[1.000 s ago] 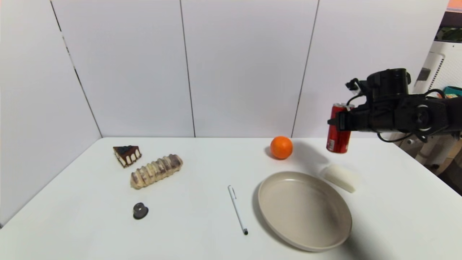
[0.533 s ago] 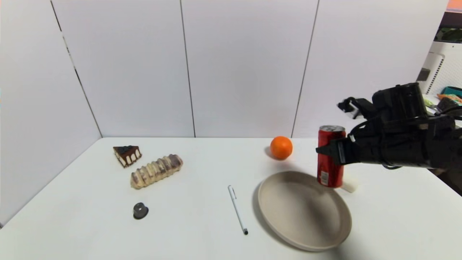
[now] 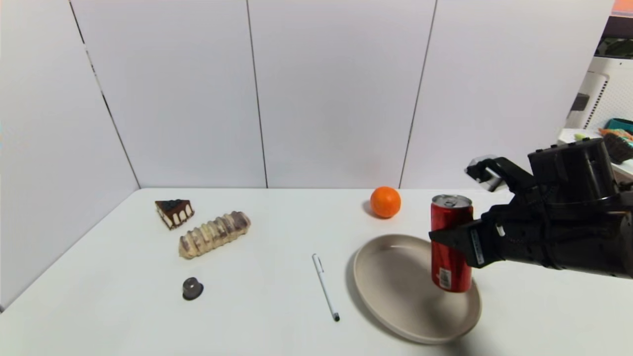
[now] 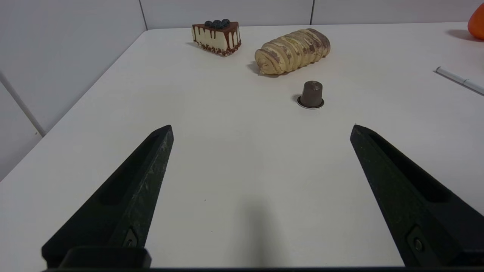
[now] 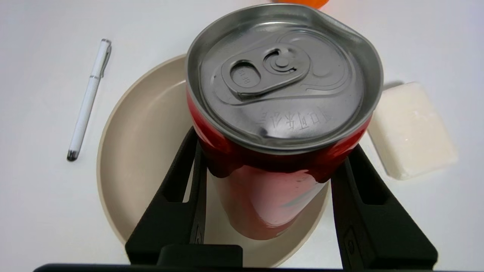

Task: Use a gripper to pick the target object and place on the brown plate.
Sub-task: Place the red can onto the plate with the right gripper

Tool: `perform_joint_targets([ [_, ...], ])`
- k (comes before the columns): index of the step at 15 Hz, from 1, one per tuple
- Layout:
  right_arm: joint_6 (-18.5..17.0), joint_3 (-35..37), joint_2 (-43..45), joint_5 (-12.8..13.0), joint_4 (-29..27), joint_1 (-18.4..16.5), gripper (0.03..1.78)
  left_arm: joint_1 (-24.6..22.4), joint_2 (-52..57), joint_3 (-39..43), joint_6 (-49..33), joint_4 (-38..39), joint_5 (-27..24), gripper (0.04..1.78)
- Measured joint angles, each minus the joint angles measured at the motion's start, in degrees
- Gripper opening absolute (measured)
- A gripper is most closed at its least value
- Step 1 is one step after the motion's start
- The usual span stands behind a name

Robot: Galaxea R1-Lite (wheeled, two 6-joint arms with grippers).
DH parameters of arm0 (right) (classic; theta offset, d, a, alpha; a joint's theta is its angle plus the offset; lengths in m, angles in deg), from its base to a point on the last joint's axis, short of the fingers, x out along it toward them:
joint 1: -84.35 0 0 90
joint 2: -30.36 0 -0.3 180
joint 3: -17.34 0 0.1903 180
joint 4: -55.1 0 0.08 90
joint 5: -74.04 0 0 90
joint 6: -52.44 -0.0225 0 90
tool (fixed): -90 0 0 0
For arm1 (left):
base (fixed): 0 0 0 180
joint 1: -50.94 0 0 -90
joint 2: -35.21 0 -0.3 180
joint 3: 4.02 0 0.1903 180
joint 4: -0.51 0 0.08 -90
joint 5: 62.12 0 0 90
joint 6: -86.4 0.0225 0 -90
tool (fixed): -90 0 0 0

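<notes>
Over the right half of the brown plate [image 3: 390,277], my right gripper [image 3: 447,237] has its jaws clenched on the upright red drink can [image 3: 450,247], long axis vertical, base well above the plate; left gripper [image 4: 261,158] idles, jaws released.

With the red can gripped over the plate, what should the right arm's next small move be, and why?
Probably a short move left over the plate's middle, then descent and release. The right gripper is shut on the upright red can, whose base sits above the brown plate, inside its rim. The left gripper is parked open over the table.
</notes>
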Motion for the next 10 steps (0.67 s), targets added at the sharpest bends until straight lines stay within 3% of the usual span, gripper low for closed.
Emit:
perform_joint_targets([
  [2, -0.2, 3.8, 1.0, -2.2, 3.9, 0.4, 0.89, 0.0, 0.0, 0.0, 0.0, 0.0, 0.0, 1.69],
  [5, -0.3, 10.3, 2.0, -6.9, 14.7, 0.7, 0.89, 0.0, 0.0, 0.0, 0.0, 0.0, 0.0, 1.69],
  [10, -0.3, 16.8, 2.6, -9.9, 27.3, 1.3, 0.89, 0.0, 0.0, 0.0, 0.0, 0.0, 0.0, 1.69],
])
